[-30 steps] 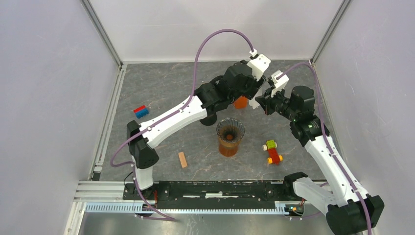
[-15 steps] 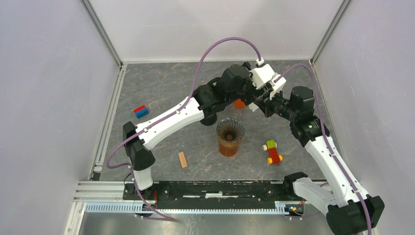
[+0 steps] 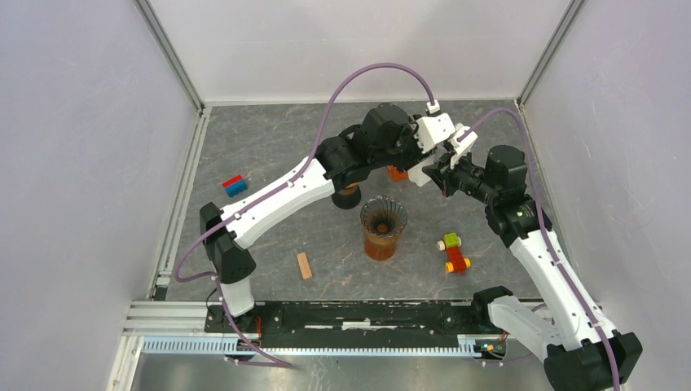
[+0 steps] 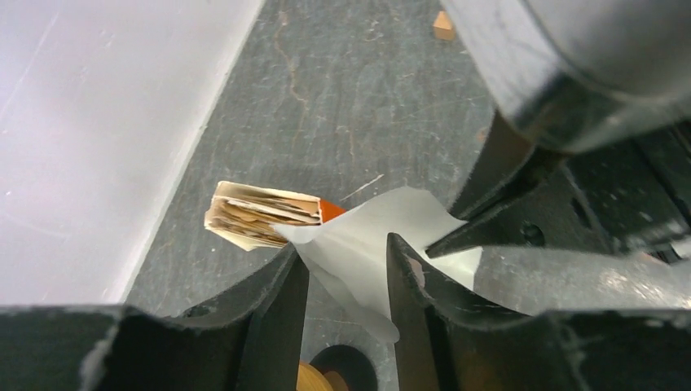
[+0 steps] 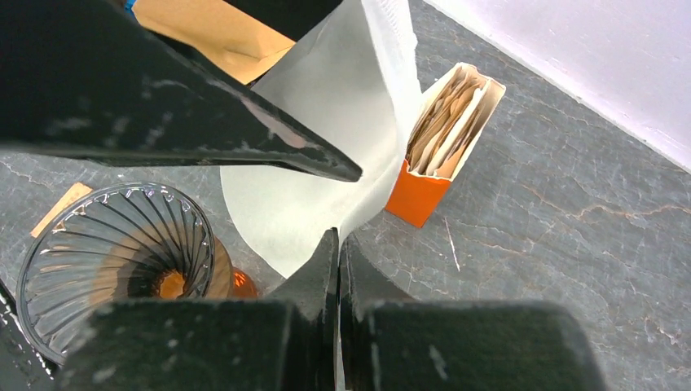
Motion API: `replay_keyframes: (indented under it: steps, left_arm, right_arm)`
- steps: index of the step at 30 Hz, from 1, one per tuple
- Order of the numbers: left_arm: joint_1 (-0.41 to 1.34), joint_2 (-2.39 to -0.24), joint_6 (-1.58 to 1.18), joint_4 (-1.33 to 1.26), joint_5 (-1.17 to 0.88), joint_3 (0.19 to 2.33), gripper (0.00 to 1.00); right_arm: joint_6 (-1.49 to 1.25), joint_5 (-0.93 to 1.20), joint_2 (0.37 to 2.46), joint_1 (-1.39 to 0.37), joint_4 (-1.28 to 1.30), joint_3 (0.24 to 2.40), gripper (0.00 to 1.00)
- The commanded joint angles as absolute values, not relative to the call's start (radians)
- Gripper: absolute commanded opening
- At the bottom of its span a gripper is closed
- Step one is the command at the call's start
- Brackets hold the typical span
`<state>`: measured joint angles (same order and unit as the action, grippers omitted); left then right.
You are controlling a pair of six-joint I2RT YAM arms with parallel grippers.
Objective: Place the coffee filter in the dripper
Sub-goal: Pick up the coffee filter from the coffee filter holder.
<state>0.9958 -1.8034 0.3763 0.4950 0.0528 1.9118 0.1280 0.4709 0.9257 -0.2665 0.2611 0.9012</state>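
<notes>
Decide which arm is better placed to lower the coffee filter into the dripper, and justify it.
Right. The right gripper is shut on the coffee filter, with the dripper close by; the left gripper only straddles the filter, jaws apart.

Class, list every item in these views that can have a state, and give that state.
coffee filter, held in the air
right gripper, shut on coffee filter
left gripper, open, straddling coffee filter
dripper, upright, empty
filter box, open, filters inside
</notes>
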Motion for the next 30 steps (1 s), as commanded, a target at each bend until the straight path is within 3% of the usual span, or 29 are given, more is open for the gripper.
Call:
replay_keyframes:
  steps: [1,9,19,24,30]
  left_arm:
    - [0.972,-1.719,0.424,0.540,-0.125,1.933,0.45]
    - [0.955,-1.665,0.460,0.528,-0.142,1.859,0.36]
    - [0.956,-1.699,0.476,0.509,-0.128,1.874,0.36]
    - [0.955,-1.713,0.495,0.508,-0.129,1.886,0.47]
    - [0.955,-1.718,0.521,0.499,-0.121,1.895,0.72]
  right_arm:
    - [0.161,0.492,0.912,-0.269,0.254,0.927,0.00]
    - [0.187,0.524,0.902,-0.268,0.271,0.928,0.00]
    - [0.187,0.579,0.888,-0.269,0.269,0.925,0.00]
    - [0.198,0.588,0.888,-0.270,0.279,0.925,0.00]
    - [0.217,0.597,0.891,-0.269,0.291,0.923,0.00]
